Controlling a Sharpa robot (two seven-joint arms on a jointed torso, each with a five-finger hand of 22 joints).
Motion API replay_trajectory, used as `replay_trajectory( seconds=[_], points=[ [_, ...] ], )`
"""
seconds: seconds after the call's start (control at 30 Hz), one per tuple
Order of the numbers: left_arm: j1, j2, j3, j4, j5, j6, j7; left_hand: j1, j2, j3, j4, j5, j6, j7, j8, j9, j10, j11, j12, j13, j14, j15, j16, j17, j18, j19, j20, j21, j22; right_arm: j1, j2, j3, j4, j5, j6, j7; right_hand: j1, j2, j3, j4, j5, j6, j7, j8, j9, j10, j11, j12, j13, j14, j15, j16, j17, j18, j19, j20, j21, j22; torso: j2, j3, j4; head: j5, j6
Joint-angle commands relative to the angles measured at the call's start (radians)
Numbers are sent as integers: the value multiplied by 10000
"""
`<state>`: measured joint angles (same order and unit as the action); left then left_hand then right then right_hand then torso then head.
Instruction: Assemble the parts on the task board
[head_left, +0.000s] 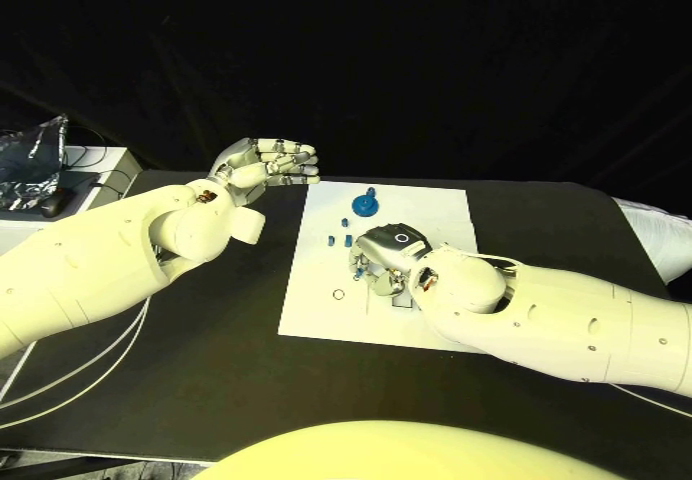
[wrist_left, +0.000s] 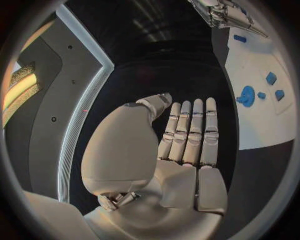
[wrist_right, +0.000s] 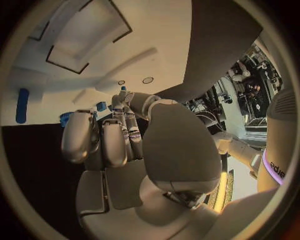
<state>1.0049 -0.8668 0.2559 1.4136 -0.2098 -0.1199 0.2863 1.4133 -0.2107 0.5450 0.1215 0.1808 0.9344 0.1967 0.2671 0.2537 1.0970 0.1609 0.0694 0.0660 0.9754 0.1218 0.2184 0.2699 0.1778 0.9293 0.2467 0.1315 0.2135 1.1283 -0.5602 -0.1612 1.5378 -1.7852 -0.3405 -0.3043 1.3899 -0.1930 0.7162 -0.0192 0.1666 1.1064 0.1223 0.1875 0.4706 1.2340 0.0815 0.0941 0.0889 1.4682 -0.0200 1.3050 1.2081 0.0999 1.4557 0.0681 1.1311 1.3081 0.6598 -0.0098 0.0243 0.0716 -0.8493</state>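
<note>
Hardly any readable text. In the right wrist view, a white machine (wrist_right: 275, 170) at the circle's rim carries a few dark letters beside a purple band, cut off by the frame edge and too small to read with confidence. No legible labels, numbers or brand marks on the board (head_left: 433, 215), the parts, the desk (head_left: 216, 340) or the arms.
</note>
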Motion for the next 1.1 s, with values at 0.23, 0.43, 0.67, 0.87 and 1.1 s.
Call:
replay_trajectory(
  seconds=[0.23,0.43,0.67,0.87,1.1],
  points=[
    [2,-9,8,43,77,49,58,-5,-75,-39,42,46,-16,77,-28,-7,-72,7,-60,9,-3,100,-47,2,64,72,16,-45,-19,-111,104,-6,-116,-331,144,-107,-69,34,66,-27,76,39,3,69,20,294,-240,13,14,380,-75,-19,-12,-179,40,6,52,292,7,11,1,35,-48],
    [2,-21,8,51,77,72,46,-5,-75,-39,42,46,-16,77,-28,-7,-72,7,-60,9,-3,100,-47,2,64,72,16,-45,-19,-149,166,-7,-178,-348,165,-93,-69,34,66,-27,76,39,3,69,20,294,-240,13,14,380,-75,-19,-12,-179,40,6,52,292,6,6,4,57,-90],
    [2,-34,9,70,77,86,41,-5,-75,-39,42,46,-16,77,-28,-7,-72,7,-60,9,-3,100,-47,2,64,72,16,-45,-19,-205,260,-10,-324,-405,156,-120,-69,34,66,-27,76,39,3,69,20,294,-240,13,14,380,-75,-19,-12,-179,40,6,52,292,5,4,4,68,-109],
    [2,-49,9,97,77,112,30,-3,-71,-47,48,46,-9,82,-28,-8,-89,12,-59,9,-8,105,-71,3,65,95,17,-66,-44,-243,342,-13,-484,-549,118,-223,-81,32,77,-40,104,31,9,67,23,296,-236,-5,12,383,-73,-6,-6,-182,45,6,72,307,5,1,8,67,-123],
    [2,-63,9,100,77,131,14,-3,-71,-47,48,46,-9,82,-28,-8,-89,12,-59,9,-8,105,-71,3,65,95,17,-66,-44,-257,387,-14,-555,-629,151,-264,-81,32,77,-40,104,31,9,67,23,296,-236,-5,12,383,-73,-6,-6,-182,45,6,72,307,7,2,6,73,-151]
  ],
)
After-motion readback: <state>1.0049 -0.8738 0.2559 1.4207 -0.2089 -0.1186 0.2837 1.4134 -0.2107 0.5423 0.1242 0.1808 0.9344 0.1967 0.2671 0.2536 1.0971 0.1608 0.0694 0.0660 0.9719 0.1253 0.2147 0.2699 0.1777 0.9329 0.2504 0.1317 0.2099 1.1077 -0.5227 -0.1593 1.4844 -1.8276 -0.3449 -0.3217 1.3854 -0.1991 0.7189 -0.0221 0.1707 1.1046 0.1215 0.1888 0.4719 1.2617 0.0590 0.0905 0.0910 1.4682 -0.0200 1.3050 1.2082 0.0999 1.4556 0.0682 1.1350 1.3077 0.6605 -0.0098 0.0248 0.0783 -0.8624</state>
